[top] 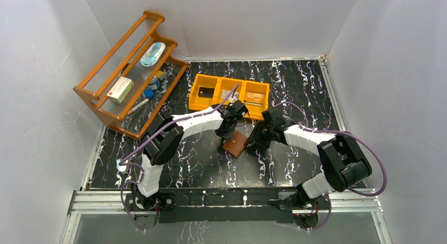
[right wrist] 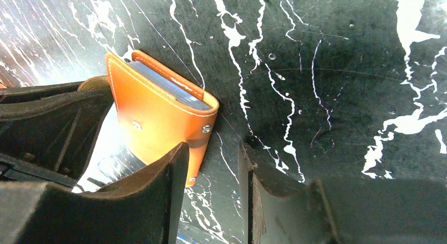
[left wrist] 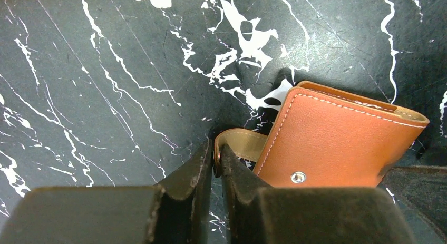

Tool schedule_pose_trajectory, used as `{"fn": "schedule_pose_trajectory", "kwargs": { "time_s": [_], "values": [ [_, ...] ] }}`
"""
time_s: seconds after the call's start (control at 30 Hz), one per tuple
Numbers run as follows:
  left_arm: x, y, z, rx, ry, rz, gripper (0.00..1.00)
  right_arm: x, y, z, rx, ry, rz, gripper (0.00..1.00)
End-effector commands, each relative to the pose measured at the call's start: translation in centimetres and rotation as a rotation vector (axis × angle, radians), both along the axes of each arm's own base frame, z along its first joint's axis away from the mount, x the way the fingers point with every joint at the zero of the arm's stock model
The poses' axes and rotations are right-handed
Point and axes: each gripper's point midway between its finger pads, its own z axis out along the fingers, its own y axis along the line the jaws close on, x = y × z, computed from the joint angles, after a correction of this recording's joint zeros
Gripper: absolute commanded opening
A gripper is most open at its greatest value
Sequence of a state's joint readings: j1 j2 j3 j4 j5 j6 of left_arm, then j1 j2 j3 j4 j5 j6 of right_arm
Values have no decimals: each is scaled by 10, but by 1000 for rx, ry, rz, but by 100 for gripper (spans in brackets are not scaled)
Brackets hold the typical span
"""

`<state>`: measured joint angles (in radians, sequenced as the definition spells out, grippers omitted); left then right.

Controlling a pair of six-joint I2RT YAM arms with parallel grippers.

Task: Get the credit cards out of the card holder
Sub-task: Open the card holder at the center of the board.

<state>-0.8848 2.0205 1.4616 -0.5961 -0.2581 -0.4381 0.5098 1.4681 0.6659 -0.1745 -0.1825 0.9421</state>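
The brown leather card holder [top: 235,145] lies folded shut on the black marble table, between the two grippers. My left gripper [top: 226,133] is shut on the holder's tan snap strap [left wrist: 242,141], pinching its end between the fingertips [left wrist: 216,153]. The holder's stitched cover [left wrist: 337,144] lies just right of the left jaws. My right gripper [right wrist: 213,149] stands open at the holder's other side, the holder's near edge reaching in between its jaws, and its left finger [right wrist: 158,181] overlaps a corner of the holder [right wrist: 153,117]. Grey-blue layers [right wrist: 168,86] show between the covers; whether they are credit cards or pockets is unclear.
An orange three-compartment bin [top: 232,78] stands just behind the grippers, holding a black card [top: 206,91] and a tan one [top: 254,98]. A wooden rack [top: 100,91] with a white-and-red box [top: 120,89] stands at the back left. White walls enclose the table.
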Motion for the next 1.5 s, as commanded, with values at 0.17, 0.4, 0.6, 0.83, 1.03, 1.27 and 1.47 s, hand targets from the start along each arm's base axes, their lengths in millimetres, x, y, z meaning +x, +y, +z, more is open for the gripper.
{"fn": "schedule_pose_trajectory", "kwargs": {
  "time_s": [0.17, 0.4, 0.6, 0.83, 1.03, 1.27, 1.47],
  "values": [
    [3, -3, 15, -41, -14, -17, 0, -5, -6, -12, -45, 13, 38, 51],
    [-6, 11, 35, -87, -33, 50, 0, 14, -1, 21, -61, -115, 142, 65],
    [-16, 21, 46, -150, -20, 89, 0, 36, -16, 57, -244, -269, 207, 86],
    [-23, 19, 47, -172, 8, 101, 0, 55, -64, 89, -717, -422, 164, 99],
    [-23, 19, 50, -174, 9, 104, 0, 55, -63, 132, -972, -662, 139, 98],
    [-26, 18, 50, -191, 23, 117, 0, 46, -52, 180, -1282, -896, 169, 98],
    [-27, 17, 54, -211, 19, 136, 0, 39, -47, 176, -1357, -846, 198, 98]
  ]
}}
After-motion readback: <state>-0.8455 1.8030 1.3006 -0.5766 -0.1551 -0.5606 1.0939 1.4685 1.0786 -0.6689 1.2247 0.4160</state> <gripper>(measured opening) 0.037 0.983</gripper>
